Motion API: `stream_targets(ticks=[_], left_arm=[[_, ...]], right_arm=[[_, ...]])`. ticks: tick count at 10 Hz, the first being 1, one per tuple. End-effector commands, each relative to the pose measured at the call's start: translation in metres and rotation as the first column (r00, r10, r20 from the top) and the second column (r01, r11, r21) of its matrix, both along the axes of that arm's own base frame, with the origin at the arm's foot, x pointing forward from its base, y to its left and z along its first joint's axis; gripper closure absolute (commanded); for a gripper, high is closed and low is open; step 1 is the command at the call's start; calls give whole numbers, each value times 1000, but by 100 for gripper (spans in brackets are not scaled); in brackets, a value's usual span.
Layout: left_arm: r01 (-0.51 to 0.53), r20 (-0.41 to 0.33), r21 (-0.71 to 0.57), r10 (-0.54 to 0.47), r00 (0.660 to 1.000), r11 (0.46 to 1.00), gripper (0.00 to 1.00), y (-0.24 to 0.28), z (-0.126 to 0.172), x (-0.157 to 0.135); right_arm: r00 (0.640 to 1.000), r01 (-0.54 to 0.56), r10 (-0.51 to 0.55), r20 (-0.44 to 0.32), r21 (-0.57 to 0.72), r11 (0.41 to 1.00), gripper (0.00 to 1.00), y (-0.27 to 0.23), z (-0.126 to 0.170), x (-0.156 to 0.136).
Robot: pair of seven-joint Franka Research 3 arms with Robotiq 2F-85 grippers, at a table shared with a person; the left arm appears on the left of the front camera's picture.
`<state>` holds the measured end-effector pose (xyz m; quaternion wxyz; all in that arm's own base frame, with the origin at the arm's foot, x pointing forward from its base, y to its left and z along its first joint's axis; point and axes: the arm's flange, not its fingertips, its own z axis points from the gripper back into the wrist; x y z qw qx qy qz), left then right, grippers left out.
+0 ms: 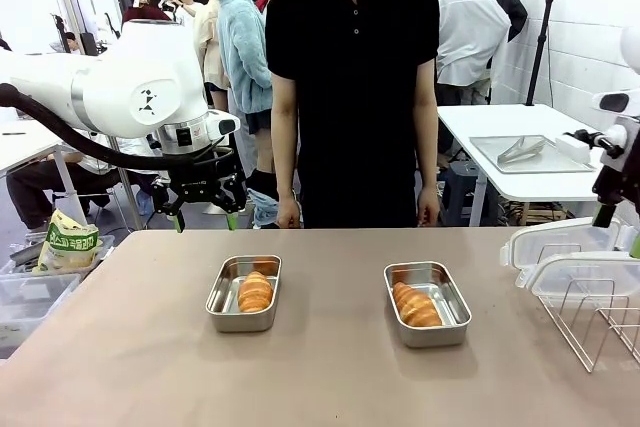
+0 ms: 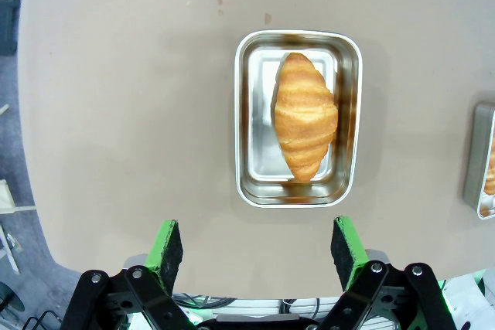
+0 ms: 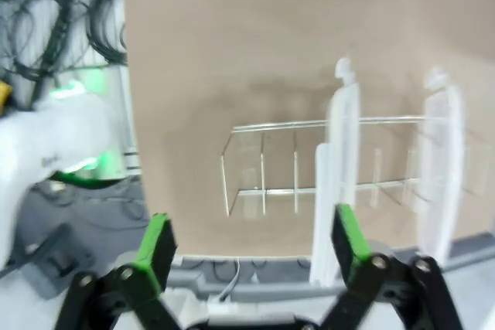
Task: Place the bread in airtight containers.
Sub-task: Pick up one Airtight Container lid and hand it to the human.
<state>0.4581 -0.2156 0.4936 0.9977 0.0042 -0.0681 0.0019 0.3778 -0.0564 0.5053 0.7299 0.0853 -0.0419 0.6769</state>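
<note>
One croissant [image 1: 255, 292] lies inside the left steel container [image 1: 222, 299]. A second croissant [image 1: 416, 305] lies inside the right steel container [image 1: 452, 299]. Both containers sit uncovered and well apart in the middle of the table [image 1: 330, 387]. Two translucent lids [image 1: 560, 247] stand on edge in a wire rack [image 1: 590, 327] at the table's right end. Left claw [image 1: 206, 221]: above the table's far left, beyond the left container, jaws spread wide, holding nothing. Right claw [image 3: 251, 226]: above the rack, jaws spread wide, holding nothing. A person [image 1: 352, 87] stands at the far edge, arms down.
</note>
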Motion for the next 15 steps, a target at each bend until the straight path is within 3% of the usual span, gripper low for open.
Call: stream_targets(ticks=[1, 3, 7, 15], left_arm=[[-1, 3, 1, 1, 1000, 1000, 0, 1, 1, 0], [-1, 3, 1, 1, 1000, 1000, 0, 1, 1, 0], [-1, 3, 1, 1, 1000, 1000, 0, 1, 1, 0], [-1, 3, 1, 1, 1000, 1000, 0, 1, 1, 0]], right_arm=[[995, -4, -1, 100, 54, 999, 0, -11, -15, -3], [987, -25, 22, 161, 18, 1000, 0, -6, -19, 0], [990, -70, 70, 124, -9, 998, 0, 0, -32, 16], [996, 1, 1, 90, -31, 1000, 0, -8, -71, 29]])
